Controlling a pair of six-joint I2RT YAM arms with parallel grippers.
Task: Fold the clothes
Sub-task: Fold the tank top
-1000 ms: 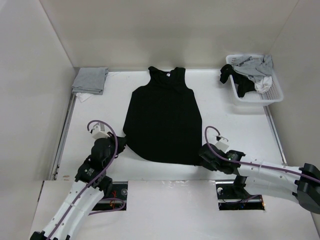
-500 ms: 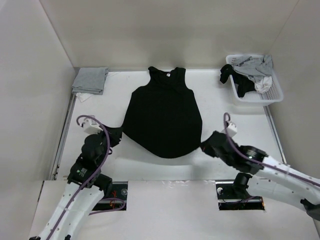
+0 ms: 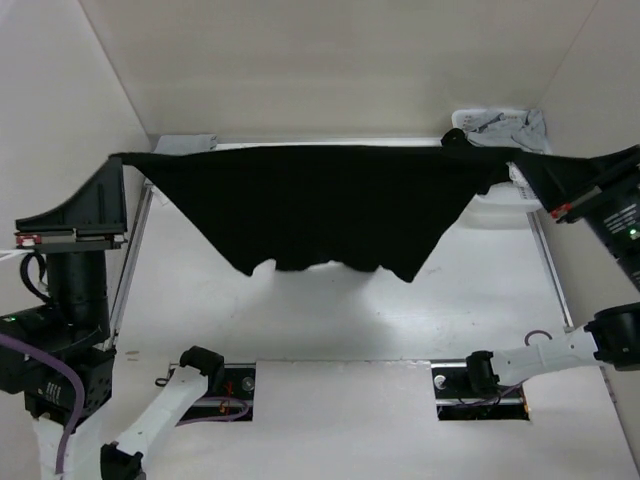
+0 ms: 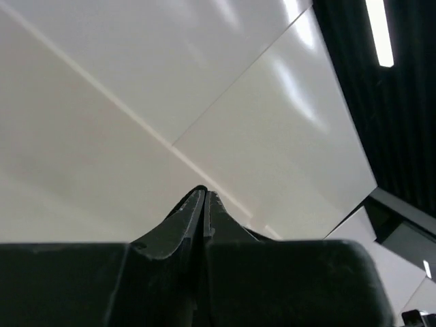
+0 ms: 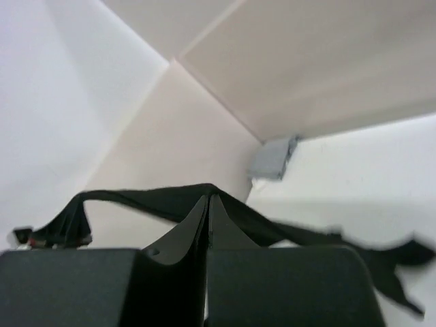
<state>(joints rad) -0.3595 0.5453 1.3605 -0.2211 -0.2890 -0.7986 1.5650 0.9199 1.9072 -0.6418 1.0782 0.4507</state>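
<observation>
The black top (image 3: 320,205) hung stretched wide in the air above the table (image 3: 330,310). The left gripper (image 3: 120,160) and the right gripper (image 3: 518,168) were each clamped fully closed on one end.

Above the left fingers (image 4: 180,221), pale wall panels (image 4: 136,88) meet along a slanted seam. Up and to the right of those fingers, a long strip light (image 4: 379,33) glows in a dark ceiling (image 4: 402,136). Beyond the right fingers (image 5: 187,228), cream walls (image 5: 204,122) join in a corner. To their right lies a white table (image 5: 354,170).
</observation>
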